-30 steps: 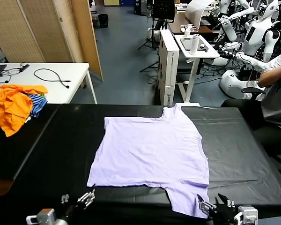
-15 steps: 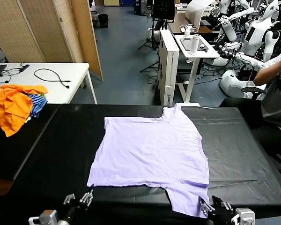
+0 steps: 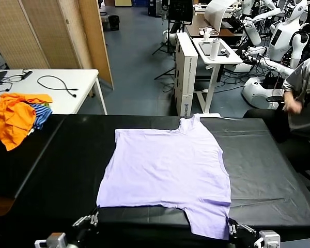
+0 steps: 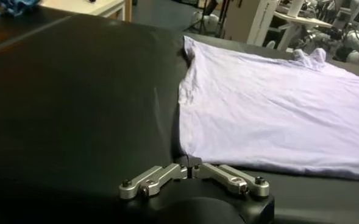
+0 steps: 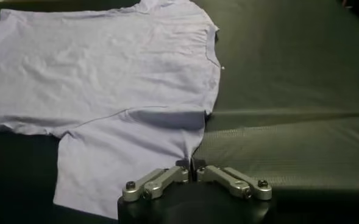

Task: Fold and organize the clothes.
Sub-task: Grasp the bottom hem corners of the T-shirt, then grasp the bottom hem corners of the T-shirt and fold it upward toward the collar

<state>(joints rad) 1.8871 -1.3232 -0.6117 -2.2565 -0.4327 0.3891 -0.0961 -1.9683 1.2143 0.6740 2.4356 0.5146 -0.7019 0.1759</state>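
Observation:
The pale lavender T-shirt (image 3: 168,165) lies flat on the black table (image 3: 62,160), collar at the right side and plain side up. My left gripper (image 3: 94,214) is at the near edge. In the left wrist view its fingertips meet (image 4: 190,167) at the near left hem corner of the T-shirt (image 4: 270,109). My right gripper (image 3: 230,226) is at the near right. In the right wrist view its fingertips (image 5: 189,163) are closed on the edge of the near sleeve of the T-shirt (image 5: 106,79).
A heap of orange and blue-striped garments (image 3: 13,116) lies at the table's far left corner. A white table (image 3: 67,85) with cables stands behind it. A white cart (image 3: 214,51) and a seated person (image 3: 302,88) are beyond the far right.
Both grippers have dropped lower toward the near edge and their fingers have closed at the shirt's near edge. The shirt has barely moved. The person at the right has shifted.

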